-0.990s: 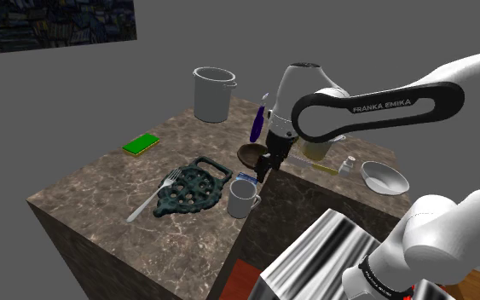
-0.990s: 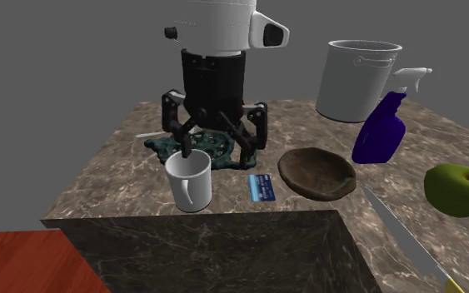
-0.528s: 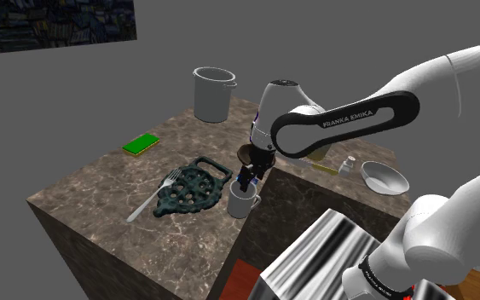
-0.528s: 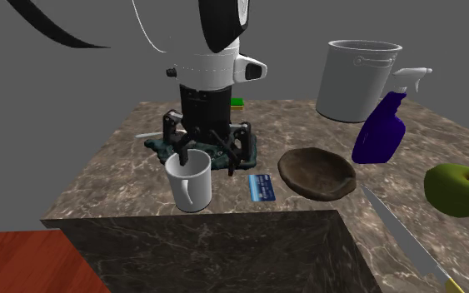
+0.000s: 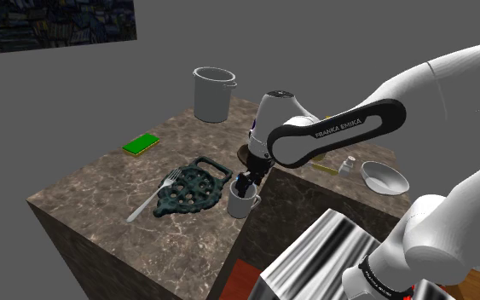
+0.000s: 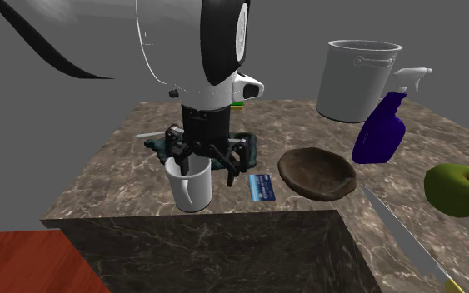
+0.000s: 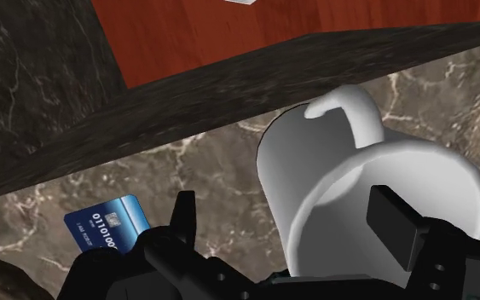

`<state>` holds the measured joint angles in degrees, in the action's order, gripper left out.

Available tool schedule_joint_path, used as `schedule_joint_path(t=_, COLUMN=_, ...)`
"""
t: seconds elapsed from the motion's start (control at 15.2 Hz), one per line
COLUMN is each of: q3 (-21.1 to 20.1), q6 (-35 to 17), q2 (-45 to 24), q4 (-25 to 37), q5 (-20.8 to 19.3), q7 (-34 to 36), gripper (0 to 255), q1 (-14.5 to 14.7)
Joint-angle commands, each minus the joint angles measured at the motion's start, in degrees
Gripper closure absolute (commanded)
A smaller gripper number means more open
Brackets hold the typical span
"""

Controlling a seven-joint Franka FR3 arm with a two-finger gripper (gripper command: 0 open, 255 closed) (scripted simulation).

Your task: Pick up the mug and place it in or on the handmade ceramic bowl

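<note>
The light is dim and even, a flat glow over the dark marbled bench (image 5: 84, 204) and the grey walls behind it. The white mug (image 5: 243, 204) and the white arm (image 5: 451, 81) above it are the brightest things. In the wrist view the mug's inside is shaded grey and its handle is paler. The black hand (image 6: 208, 166) at the mug reads almost as a silhouette. Below the mug in the shoulder view, the stand (image 5: 315, 251) carries streaky bright reflections. Beyond the mug, the pot (image 5: 212, 95) shades softly from pale to grey.
</note>
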<state>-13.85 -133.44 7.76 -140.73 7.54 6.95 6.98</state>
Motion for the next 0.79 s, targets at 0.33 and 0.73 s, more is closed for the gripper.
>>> schedule_joint_path(t=0.33, q3=-0.01, q6=-0.09, q2=-0.07, q4=-0.01, q5=-0.01, q7=0.02, gripper=255, q1=0.01)
schedule_joint_path(t=0.73, q3=-0.02, q6=-0.1, q2=-0.05, q4=-0.04, q5=0.0, q7=0.02, gripper=255, q1=0.01)
